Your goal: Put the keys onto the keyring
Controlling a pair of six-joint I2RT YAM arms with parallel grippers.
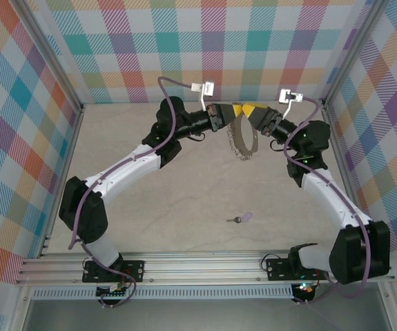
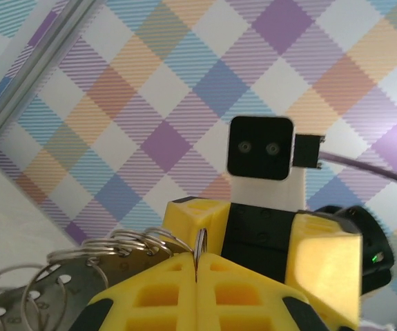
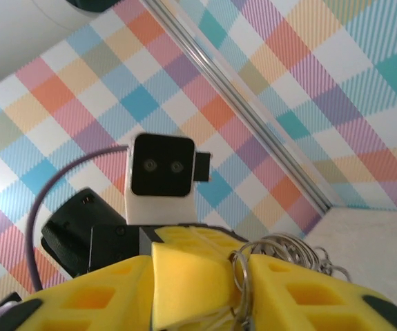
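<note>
Left gripper closed on the keyring (image 1: 242,141), right gripper (image 1: 250,109) open, key (image 1: 241,218) seemingly loose on table (image 1: 184,179)

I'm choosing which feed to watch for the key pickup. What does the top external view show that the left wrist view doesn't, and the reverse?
Top external gives the key lying loose on the table, nearer the arm bases than the tools, and both whole arms. Left wrist gives close detail: the left tool shut on the keyring wire, the rim's small loops, and the right arm's camera facing it. Shared: the keyring held by the left tool, next to the right tool.
</note>
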